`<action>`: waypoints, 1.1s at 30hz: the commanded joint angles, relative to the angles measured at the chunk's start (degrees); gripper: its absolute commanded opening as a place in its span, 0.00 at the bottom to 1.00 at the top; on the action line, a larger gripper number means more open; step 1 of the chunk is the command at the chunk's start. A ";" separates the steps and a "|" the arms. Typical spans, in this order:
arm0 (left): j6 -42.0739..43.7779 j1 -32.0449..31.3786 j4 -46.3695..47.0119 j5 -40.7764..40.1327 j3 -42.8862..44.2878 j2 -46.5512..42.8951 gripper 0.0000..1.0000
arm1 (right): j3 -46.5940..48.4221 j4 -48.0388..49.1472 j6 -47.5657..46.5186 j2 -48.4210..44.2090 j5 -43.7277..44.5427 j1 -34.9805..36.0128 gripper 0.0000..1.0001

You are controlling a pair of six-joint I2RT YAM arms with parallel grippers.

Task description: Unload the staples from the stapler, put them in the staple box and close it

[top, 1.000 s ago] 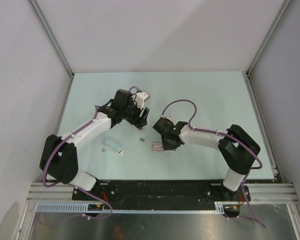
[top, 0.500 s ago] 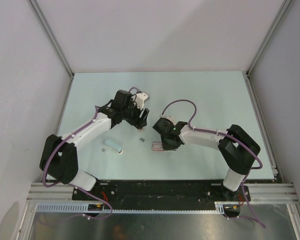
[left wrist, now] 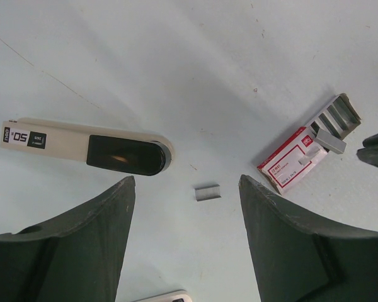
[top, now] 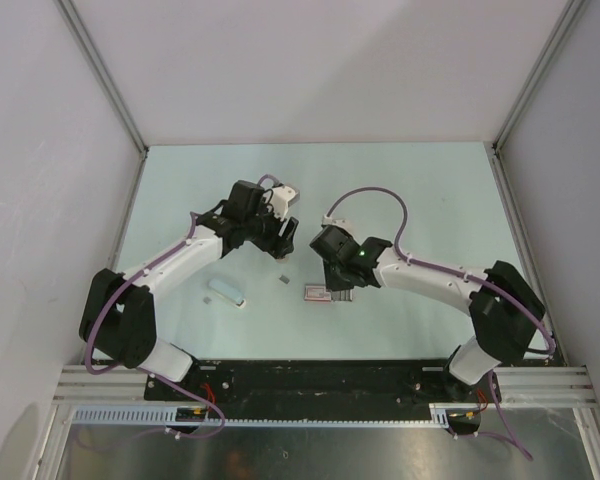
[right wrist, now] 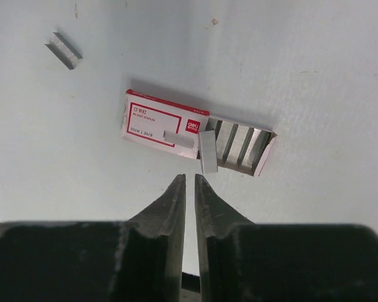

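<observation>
Hovering over a stapler point(left wrist: 82, 148) and a staple box point(left wrist: 296, 157) on the table point(left wrist: 176, 63).
Left wrist: the left claw point(left wrist: 186, 182) gapes wide and empty above a loose strip point(left wrist: 208, 192), with the stapler lying flat to one side and the box to the other. Right wrist: the right claw point(right wrist: 189, 179), pinched almost together and empty, points at the open box, a second strip point(right wrist: 208, 151) across its edge. Top: the stapler lies well left of the box.

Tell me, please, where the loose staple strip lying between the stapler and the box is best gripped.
Probably pinch the loose staple strip across its two long sides, coming straight down from above. It lies flat and low on the table, leaving nothing to get under, and the stapler and staple box lie apart from it, so there is room either side.
</observation>
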 commanded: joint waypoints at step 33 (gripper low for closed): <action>0.65 -0.11 0.66 1.12 -0.30 -1.55 0.72 | -1.81 6.24 -4.74 5.41 -0.47 -2.69 0.31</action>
